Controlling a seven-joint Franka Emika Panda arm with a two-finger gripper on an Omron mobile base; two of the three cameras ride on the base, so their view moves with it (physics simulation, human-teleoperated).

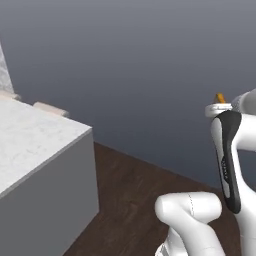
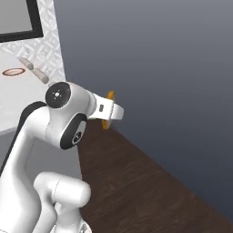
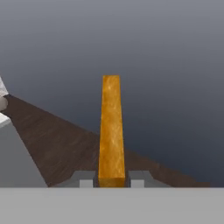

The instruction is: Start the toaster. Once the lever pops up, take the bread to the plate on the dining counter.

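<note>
My gripper (image 3: 112,180) is shut on the bread (image 3: 111,127), an orange-tan slice seen edge-on that stands up between the two grey fingertips (image 3: 86,179). A corner of the bread (image 1: 219,97) pokes above the white wrist in the left base view. In the right base view the bread (image 2: 110,96) sticks out past the hand, in the air over the floor. The plate (image 2: 12,71), a small red-orange ring, lies on the white marble dining counter (image 2: 16,102) far to the left. The toaster and its lever are out of view.
The dining counter (image 1: 35,135) ends in a square corner with a grey side wall at the left. Pale tan pieces (image 1: 50,108) lie at its far edge. Dark wood floor (image 1: 135,190) runs ahead to a grey wall. A dark-framed panel (image 2: 20,18) hangs behind the counter.
</note>
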